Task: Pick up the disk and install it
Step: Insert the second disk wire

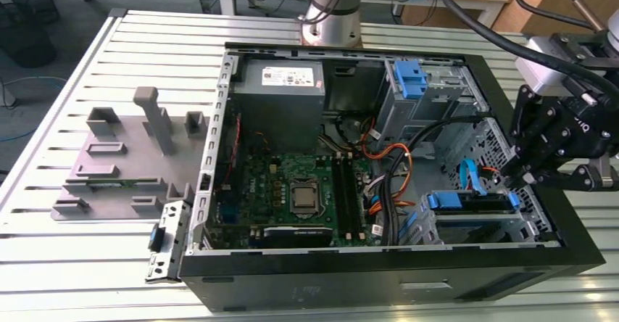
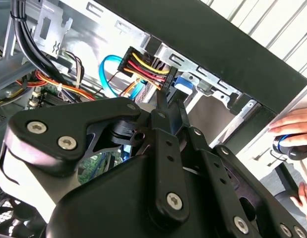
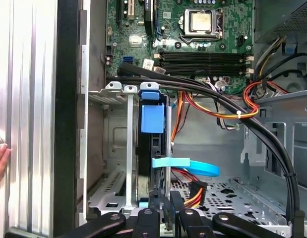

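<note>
Our gripper (image 1: 527, 180), fingers nearly closed, at the disk (image 3: 153, 148) seated in the computer case's (image 1: 387, 282) drive cage.

The exterior view looks down from high and well back at the whole open computer case (image 1: 387, 278) on a slatted table (image 1: 58, 264), with the arm at the exterior view's right. The first wrist view looks close along the gripper (image 3: 165, 210) into the drive cage (image 3: 121, 148) and motherboard (image 3: 193, 39). The second wrist view sits closer, behind the gripper's linkage, sharing that cage's cables (image 2: 143, 67)
</note>
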Robot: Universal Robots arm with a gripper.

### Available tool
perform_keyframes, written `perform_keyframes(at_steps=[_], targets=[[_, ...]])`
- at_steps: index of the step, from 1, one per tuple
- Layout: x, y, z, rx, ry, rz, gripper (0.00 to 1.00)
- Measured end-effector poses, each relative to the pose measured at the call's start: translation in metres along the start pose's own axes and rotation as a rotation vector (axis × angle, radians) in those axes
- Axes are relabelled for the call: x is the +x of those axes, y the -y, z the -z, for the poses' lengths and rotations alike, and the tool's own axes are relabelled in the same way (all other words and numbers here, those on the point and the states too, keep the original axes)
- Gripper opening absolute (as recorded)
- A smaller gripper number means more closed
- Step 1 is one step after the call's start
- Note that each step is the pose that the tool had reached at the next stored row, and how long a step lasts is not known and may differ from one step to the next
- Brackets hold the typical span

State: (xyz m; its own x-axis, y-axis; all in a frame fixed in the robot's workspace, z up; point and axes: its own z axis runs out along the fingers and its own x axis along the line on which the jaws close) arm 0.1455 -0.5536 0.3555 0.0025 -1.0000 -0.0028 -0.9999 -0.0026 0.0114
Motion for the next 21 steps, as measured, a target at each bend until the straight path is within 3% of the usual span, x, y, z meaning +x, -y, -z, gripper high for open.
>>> perform_keyframes(at_steps=[9, 10, 12, 13, 14, 18, 21], targets=[[-0.0032, 0.0047, -0.0026, -0.0001, -0.0014, 0.000, 0.24], [-0.0049, 0.0161, -0.0046, 0.0002, -0.0018, 0.000, 0.24], [-0.0050, 0.0159, 0.0043, 0.0002, -0.0017, 0.000, 0.24], [-0.0050, 0.0158, 0.0190, 0.0002, -0.0017, -0.003, 0.24], [-0.0051, 0.0158, 0.0227, 0.0002, -0.0019, -0.003, 0.24], [-0.0051, 0.0158, 0.0231, 0.0002, -0.0012, -0.003, 0.24], [-0.0050, 0.0158, 0.0232, 0.0002, 0.0042, -0.003, 0.24]])
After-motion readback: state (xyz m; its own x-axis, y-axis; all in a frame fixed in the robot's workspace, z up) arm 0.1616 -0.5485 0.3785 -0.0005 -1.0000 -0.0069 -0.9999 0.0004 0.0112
